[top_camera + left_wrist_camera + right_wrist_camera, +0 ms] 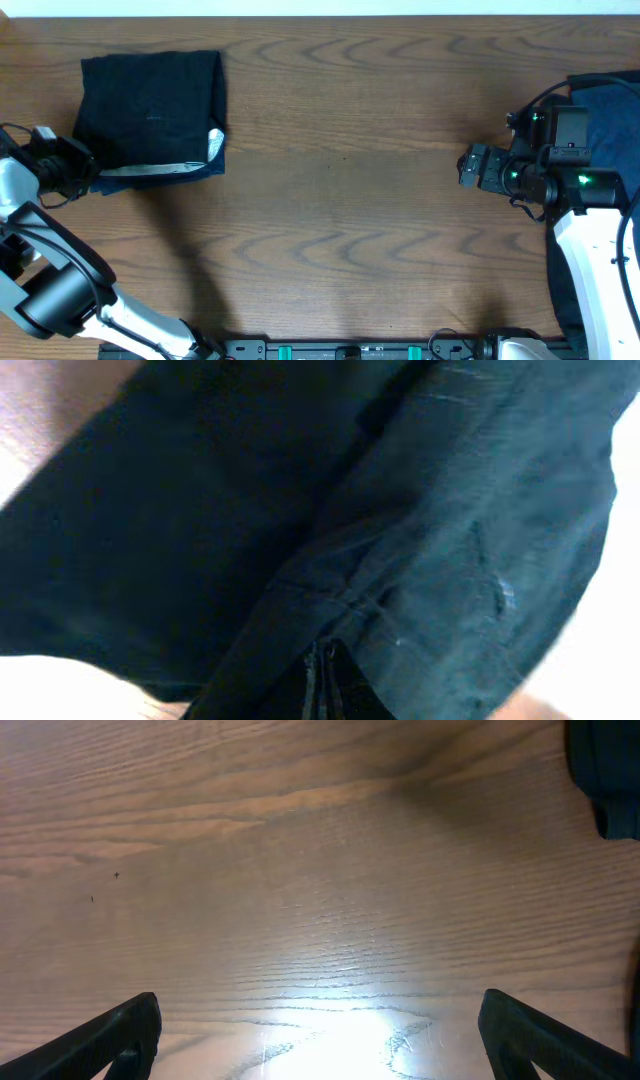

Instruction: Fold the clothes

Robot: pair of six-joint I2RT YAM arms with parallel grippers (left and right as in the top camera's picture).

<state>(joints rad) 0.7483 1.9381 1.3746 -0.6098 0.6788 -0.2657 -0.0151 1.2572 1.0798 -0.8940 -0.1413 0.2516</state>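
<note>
Overhead view only: a folded black cloth garment (150, 105) lies as a rough square near the far left corner of the brown wood-grain bench (350, 230). A crumpled navy blue cloth garment (610, 110) sits at the right edge, partly under the right arm.
Left wrist view only: dark cloth fills the picture at close range, blurred, with creases and a stitched seam.
Right wrist view only: bare wood under a bright glare.
Garment look: flat, with a pale grey strip (160, 168) along its near edge.
Left end effector (88, 175): at the black garment's near left corner; it is shut, but I cannot tell whether it grips.
Right end effector (320, 1030): spread wide and holding nothing, over bare bench near the right edge.
</note>
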